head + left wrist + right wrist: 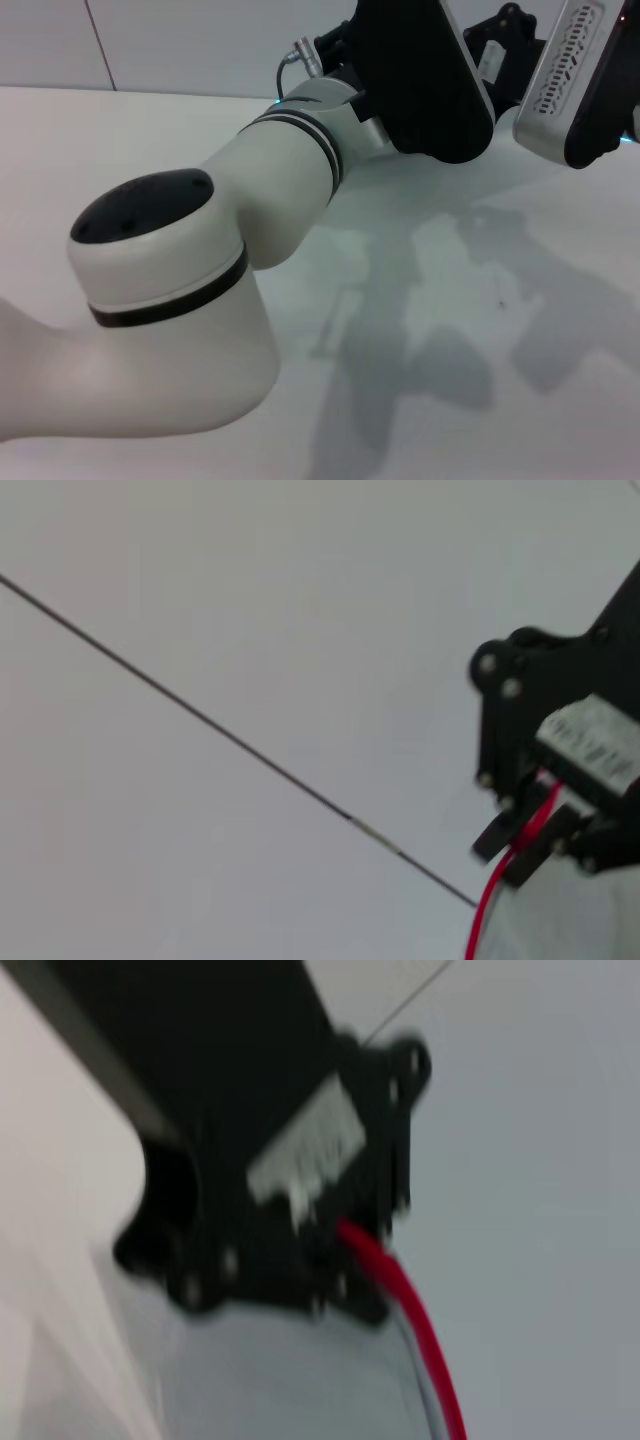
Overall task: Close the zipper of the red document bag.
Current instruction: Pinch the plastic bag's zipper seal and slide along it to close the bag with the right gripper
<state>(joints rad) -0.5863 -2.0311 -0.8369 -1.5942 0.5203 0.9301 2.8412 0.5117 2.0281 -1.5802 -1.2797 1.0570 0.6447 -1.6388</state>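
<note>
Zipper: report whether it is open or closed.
Cannot tell. Only short stretches of the zipper show, pinched by the right gripper and left gripper; no slider visible.

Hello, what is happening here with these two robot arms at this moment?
Both arms are raised high above the white table, working on a pale see-through document bag. In the left wrist view, the right claw is closed on the bag's red zipper edge. In the right wrist view, the left claw is at the same red strip and also appears to pinch it. The head view shows only the arms, so how far the zipper is closed cannot be seen.
</note>
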